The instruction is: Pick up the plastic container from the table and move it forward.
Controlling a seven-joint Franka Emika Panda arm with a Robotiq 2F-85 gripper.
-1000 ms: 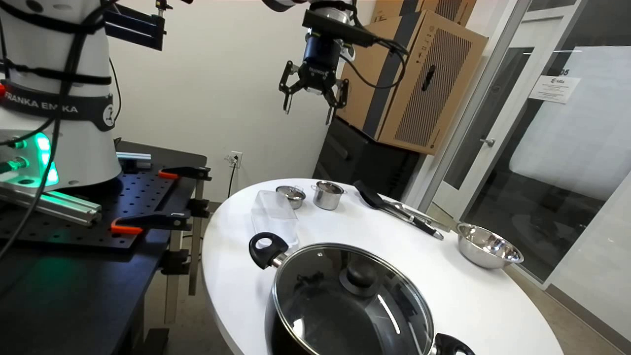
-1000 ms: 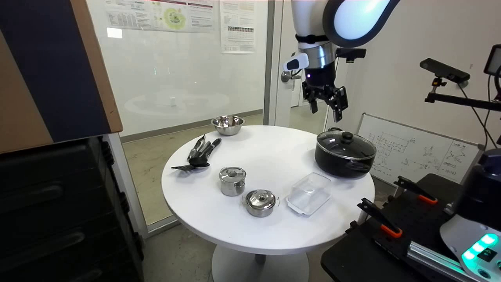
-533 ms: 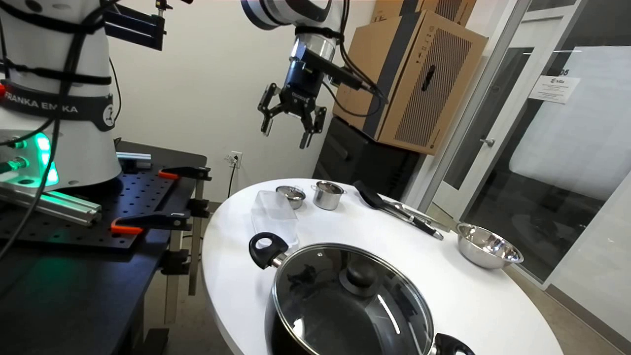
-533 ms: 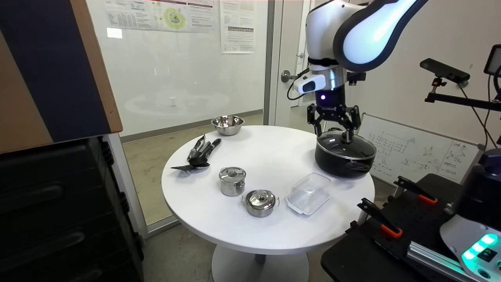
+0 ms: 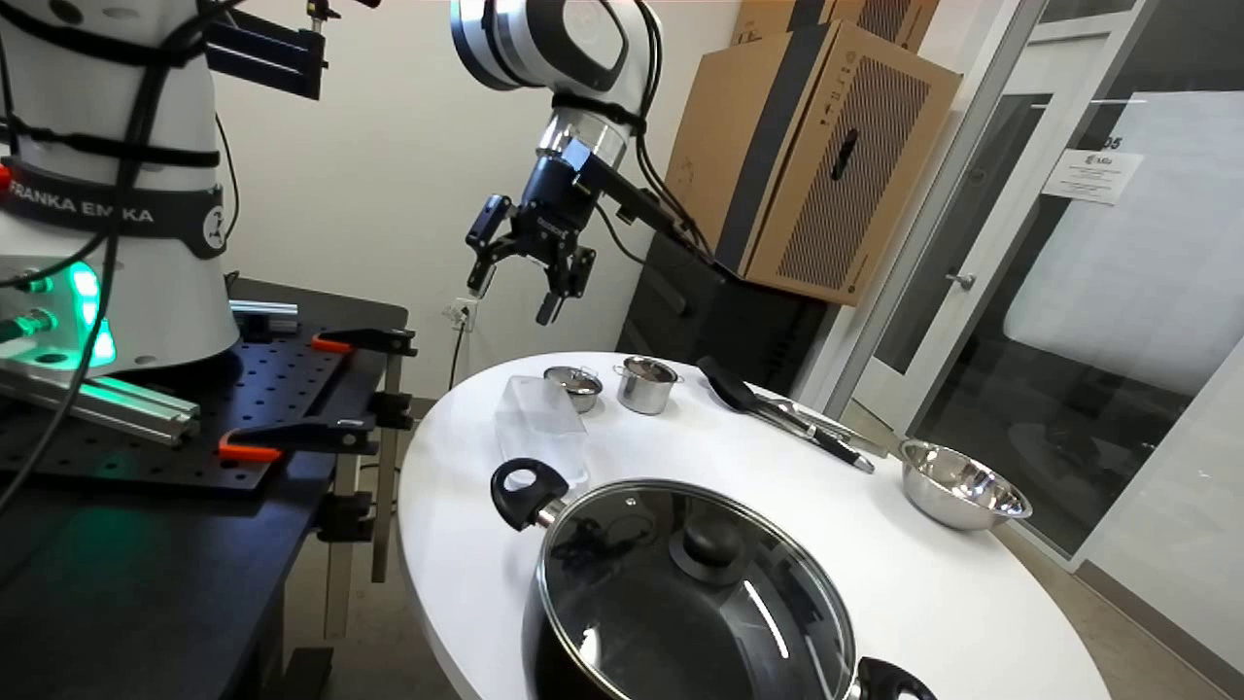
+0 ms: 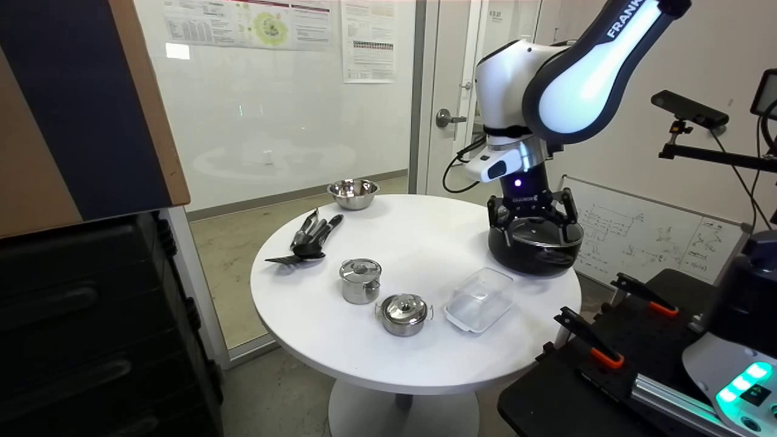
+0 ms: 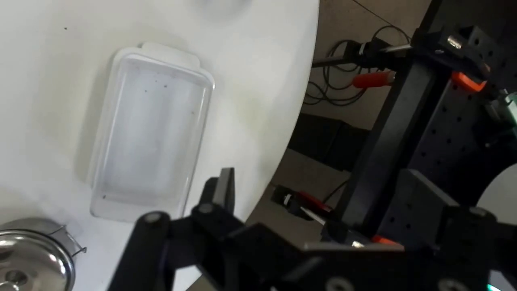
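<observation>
The clear plastic container (image 5: pixel 540 428) stands on the round white table (image 5: pixel 457 574) near the workbench side. In an exterior view it (image 6: pixel 479 301) lies between the small pots and the large pot. In the wrist view its pale rectangular shape is seen from above (image 7: pixel 151 133), left of the fingers. My gripper (image 5: pixel 513 296) is open and empty above the table in the air. In an exterior view the gripper (image 6: pixel 535 237) overlaps the large black pot. In the wrist view the gripper's fingers (image 7: pixel 325 192) are wide apart, over the table edge and bench, right of the container.
A large black pot with glass lid (image 6: pixel 528 258) stands close to the container. Small steel pots (image 6: pixel 404 314) (image 6: pixel 360 281) are on its other side. Utensils (image 6: pixel 309 243) and a steel bowl (image 6: pixel 353 195) lie farther off. A black workbench with red clamps (image 5: pixel 282 442) adjoins the table.
The arm has come down and, in an exterior view, shifted left toward the robot base, bringing the gripper lower over the table. The gripper stays open. The container has not moved.
</observation>
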